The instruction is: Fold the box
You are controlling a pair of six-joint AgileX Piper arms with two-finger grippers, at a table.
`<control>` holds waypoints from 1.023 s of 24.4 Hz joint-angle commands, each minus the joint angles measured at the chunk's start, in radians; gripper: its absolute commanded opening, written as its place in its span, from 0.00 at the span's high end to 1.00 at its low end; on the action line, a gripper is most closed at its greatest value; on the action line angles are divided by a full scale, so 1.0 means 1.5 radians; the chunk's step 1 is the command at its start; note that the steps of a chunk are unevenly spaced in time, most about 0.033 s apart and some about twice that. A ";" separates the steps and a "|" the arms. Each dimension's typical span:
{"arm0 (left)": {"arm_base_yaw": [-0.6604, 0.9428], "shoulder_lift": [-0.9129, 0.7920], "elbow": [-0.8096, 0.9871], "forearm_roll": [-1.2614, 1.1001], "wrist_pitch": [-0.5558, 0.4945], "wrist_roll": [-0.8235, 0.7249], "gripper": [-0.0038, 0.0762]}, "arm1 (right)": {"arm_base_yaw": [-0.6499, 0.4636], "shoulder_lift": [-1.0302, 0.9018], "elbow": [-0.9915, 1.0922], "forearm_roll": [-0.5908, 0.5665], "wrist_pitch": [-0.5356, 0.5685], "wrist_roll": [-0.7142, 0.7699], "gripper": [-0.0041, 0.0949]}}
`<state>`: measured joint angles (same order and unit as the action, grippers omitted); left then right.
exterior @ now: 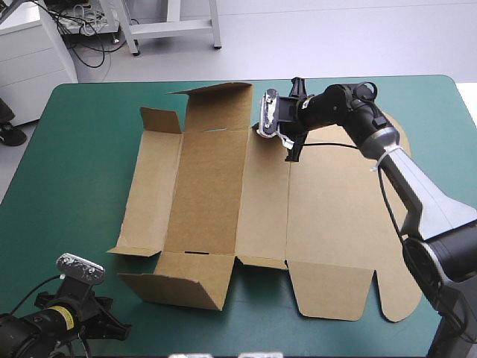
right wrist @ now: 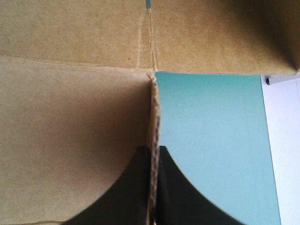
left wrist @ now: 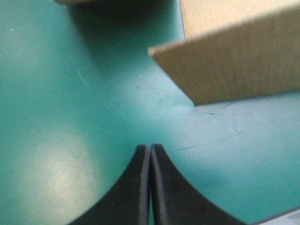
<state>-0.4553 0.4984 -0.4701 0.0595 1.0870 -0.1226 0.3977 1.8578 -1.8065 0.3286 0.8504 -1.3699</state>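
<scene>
My right fingers (right wrist: 136,187) clamp the far edge of the box (exterior: 209,186), I'd say to lift that panel; left fingers (left wrist: 131,197), together and empty, hover over the worktop (exterior: 74,149).

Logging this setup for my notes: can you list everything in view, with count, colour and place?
box: one, brown, a cut board sheet lying open mid-table, several flaps raised on its left part.
table cover: one, teal-green, under the box and bare around it.
left arm's fingers: two, black, shut on nothing, over bare cover near the box's near left corner.
right arm's fingers: two, black, shut on the box, gripping a board edge at its far side.
</scene>
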 commanded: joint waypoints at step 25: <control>-0.001 0.003 -0.015 0.002 -0.023 -0.003 0.99 | 0.016 0.067 -0.022 0.113 -0.003 -0.047 0.15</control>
<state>-0.4553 0.4984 -0.4701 0.0595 1.0860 -0.1226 0.4230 2.0179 -1.8065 0.4633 0.8832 -1.4667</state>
